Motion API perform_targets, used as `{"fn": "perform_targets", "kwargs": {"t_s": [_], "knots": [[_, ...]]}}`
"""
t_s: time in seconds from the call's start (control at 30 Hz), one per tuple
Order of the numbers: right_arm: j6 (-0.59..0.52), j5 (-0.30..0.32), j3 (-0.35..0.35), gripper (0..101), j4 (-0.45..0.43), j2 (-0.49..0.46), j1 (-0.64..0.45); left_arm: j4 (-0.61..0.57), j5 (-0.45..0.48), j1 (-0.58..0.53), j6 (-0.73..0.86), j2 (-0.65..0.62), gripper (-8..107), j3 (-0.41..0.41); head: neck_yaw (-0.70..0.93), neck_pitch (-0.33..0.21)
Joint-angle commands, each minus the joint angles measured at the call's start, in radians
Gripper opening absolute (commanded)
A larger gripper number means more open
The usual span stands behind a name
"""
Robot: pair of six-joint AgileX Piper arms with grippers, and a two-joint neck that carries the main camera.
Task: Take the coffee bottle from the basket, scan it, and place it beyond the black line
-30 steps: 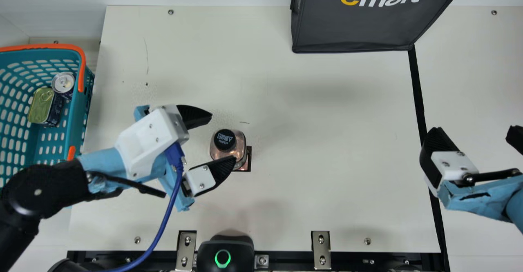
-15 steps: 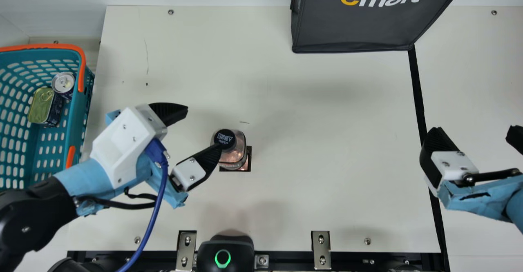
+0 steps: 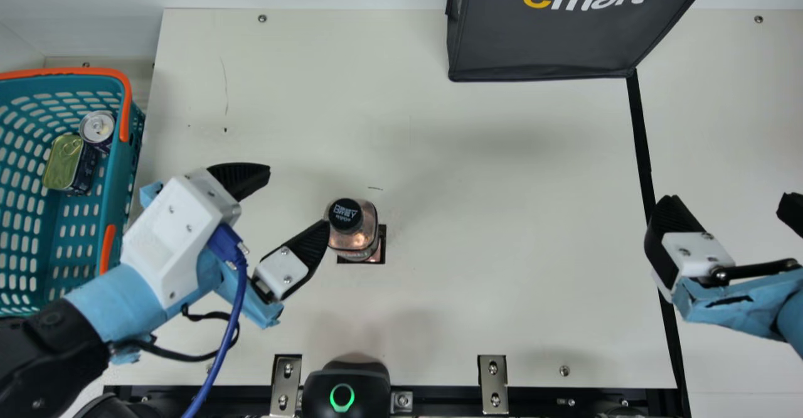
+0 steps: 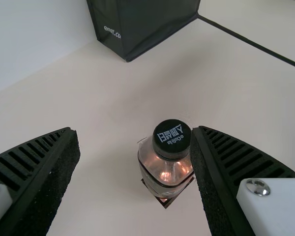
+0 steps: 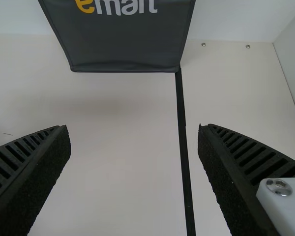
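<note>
My left tool [image 3: 298,197], fingers wide apart and gripping nothing, lies beside the coffee bottle [image 3: 356,238], which stands upright on the tabletop [image 3: 502,217], long axis vertical, black cap [image 4: 172,138] uppermost, bearing white print. Well apart: black line [image 3: 641,142]; dark bag [image 3: 546,44], lettered yellow and white; my right tool [image 3: 728,201], spread, empty.

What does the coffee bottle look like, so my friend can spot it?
On the cream table, look left of the black line. The coffee bottle stands upright there, clear with brown inside. Its round black cap has white writing, unlike the cans in the basket.
</note>
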Motion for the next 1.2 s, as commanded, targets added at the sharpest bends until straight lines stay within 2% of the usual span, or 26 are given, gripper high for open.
{"fn": "perform_targets", "kwargs": {"t_s": [0.0,0.6,1.17], "knots": [[0.000,0.000,0.000,91,0.000,0.000,0.000,0.086,0.004,-0.026,-0.104,-0.007,90,-0.002,0.002,-0.027],[0.000,0.000,0.000,91,0.000,0.000,0.000,0.506,0.065,-0.239,-0.596,-0.016,90,-0.038,0.002,-0.027],[0.000,0.000,0.000,91,0.000,0.000,0.000,0.885,0.218,-0.502,-1.074,0.039,90,-0.068,0.002,-0.027]]}}
